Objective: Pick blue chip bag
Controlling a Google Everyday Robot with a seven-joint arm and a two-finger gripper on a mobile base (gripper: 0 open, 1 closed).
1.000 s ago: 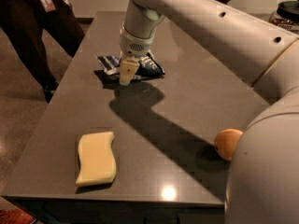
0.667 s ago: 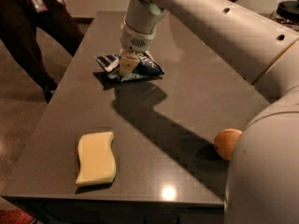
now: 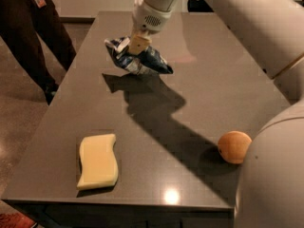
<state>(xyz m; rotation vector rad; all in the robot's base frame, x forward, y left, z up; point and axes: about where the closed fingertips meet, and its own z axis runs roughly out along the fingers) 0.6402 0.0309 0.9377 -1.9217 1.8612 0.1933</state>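
The blue chip bag [image 3: 142, 60] is dark blue foil with white patches. It hangs crumpled in the air above the far part of the grey table [image 3: 199, 94], with its shadow on the tabletop below. My gripper [image 3: 135, 43] comes down from above on the white arm and is shut on the bag's upper edge; one tan finger pad [image 3: 138, 44] shows against the foil.
A pale yellow wavy sponge [image 3: 97, 160] lies near the table's front left. A round orange fruit [image 3: 233, 147] sits at the right, close to my arm's white body [image 3: 275, 175]. A person in dark clothes [image 3: 33, 27] stands beyond the table's left edge.
The bag lay on the table with my gripper partly open on it. Now the gripper has risen with the bag, which hangs clear of the tabletop.
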